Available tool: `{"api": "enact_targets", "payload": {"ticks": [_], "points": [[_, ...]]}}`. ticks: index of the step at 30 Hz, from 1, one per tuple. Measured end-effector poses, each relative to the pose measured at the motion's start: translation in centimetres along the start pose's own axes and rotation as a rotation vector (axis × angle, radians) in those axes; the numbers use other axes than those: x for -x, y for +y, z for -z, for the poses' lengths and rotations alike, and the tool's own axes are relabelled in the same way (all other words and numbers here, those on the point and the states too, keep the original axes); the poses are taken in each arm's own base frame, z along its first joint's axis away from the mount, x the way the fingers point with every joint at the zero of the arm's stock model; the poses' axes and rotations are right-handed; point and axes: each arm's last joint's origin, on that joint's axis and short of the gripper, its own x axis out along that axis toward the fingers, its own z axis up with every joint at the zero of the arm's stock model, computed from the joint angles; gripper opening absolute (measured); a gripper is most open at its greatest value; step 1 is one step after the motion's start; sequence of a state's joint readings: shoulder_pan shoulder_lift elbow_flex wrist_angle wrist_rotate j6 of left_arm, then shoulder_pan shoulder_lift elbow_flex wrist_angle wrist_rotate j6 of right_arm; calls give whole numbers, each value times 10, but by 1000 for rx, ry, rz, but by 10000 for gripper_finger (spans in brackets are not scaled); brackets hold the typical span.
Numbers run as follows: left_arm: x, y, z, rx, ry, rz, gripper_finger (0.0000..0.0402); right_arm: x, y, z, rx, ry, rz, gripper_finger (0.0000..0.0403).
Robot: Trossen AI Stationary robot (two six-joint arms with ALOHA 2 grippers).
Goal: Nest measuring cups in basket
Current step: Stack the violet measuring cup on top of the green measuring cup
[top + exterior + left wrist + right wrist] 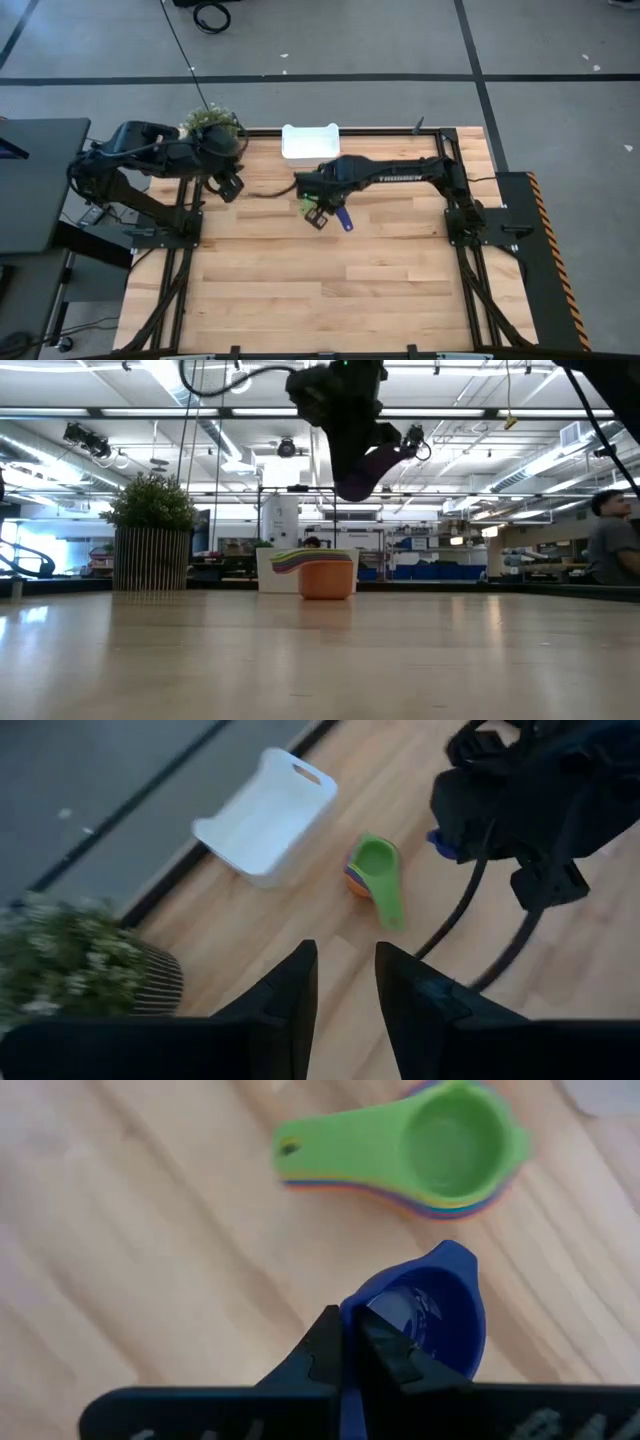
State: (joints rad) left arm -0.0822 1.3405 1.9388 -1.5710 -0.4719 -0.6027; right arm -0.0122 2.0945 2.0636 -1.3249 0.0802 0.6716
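Held in the right gripper (348, 1342), whose fingers are pinched shut on its handle, a blue cup (425, 1312) hangs over the table at lower centre of the right wrist view. From left to right in the high view, the left gripper (231, 186) is partly open and empty by the plant (210, 124). The white basket (310, 141) at upper centre holds nothing. The nested stack of cups (375, 872), green on top, sits on the wood just below it, so the blue cup and the move into the basket remain.

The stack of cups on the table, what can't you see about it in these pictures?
- High view: the stack of cups is mostly hidden under the right gripper.
- Right wrist view: only the green cup shows fully; the cups beneath are thin edges, so their number is unclear.
- Low view: the orange cup hides part of the basket behind it.
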Motion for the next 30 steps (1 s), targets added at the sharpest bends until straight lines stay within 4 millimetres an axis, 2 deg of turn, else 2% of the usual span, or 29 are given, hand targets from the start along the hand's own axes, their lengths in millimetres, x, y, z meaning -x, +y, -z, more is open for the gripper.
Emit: {"api": "enact_targets", "payload": {"ticks": [3,7,13,18,26,30], "points": [[5,11,-1,-22,-41,-46,111,-1,-11,-7,-115,3,12,16],[12,25,-1,-93,-68,-83,111,-2,-24,-19,-373,-22,15,16],[22,44,1,-221,-110,-168,111,-3,-37,-38,-728,-161,2,16],[30,58,3,-277,-123,-218,111,-2,-43,-49,-850,-243,-35,16],[42,75,9,-298,-138,-267,111,-3,-52,-52,-997,-258,-9,16],[43,77,10,-288,-142,-270,111,-29,-50,-58,-1002,-183,-8,16]]}}
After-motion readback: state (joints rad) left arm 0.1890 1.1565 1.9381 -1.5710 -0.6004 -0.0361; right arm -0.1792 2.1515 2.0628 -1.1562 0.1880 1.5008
